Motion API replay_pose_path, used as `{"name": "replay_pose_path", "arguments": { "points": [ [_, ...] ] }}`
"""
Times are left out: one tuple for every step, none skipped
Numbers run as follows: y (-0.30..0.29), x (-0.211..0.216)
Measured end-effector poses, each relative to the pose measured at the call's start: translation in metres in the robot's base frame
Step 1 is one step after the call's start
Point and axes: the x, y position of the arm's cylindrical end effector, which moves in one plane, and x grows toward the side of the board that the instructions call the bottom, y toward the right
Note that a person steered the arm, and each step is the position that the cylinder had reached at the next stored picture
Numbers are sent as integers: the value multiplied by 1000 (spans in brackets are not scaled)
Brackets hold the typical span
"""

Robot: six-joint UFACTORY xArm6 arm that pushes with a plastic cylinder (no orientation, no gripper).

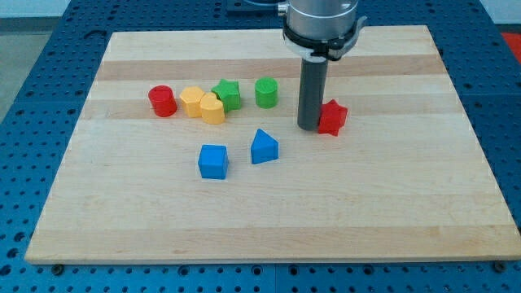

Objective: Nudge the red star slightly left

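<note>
The red star lies on the wooden board at the view's right of centre. My tip is at the star's left side, touching it or very close to it. The dark rod rises straight from there to the arm at the view's top.
A green cylinder and a green star lie left of the rod. Further left are a yellow hexagon, a yellow heart-like block and a red cylinder. A blue triangle and a blue cube lie lower. The board has edges all round.
</note>
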Motion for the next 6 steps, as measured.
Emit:
{"name": "replay_pose_path", "arguments": {
  "points": [
    [11, 8],
    [38, 18],
    [78, 26],
    [99, 32],
    [111, 20],
    [110, -14]
  ]
}}
